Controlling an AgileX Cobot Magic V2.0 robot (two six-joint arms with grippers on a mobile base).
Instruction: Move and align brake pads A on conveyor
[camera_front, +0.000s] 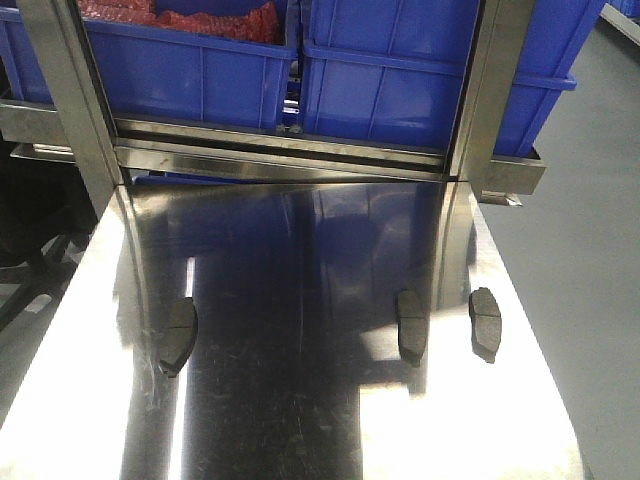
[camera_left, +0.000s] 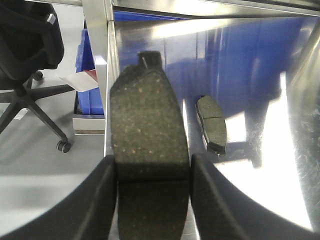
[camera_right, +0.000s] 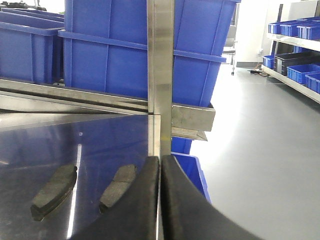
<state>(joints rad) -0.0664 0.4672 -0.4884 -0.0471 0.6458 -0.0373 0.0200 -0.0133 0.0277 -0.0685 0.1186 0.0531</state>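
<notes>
The left gripper (camera_left: 152, 167) clamps one pad (camera_left: 147, 120) by its long sides. Its long axis points away from the wrist, above the table's (camera_front: 300, 420) left edge. Three loose pads (camera_front: 178, 335) (camera_front: 410, 325) (camera_front: 485, 322) lie on the table, long axes roughly front-to-back. The right gripper (camera_right: 160, 165) is pressed closed, seemingly empty.

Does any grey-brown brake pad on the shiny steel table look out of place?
No damage shows. Two grey-brown brake pads lie close together at the right of the shiny steel table; the third lies alone far left, so spacing is uneven.
</notes>
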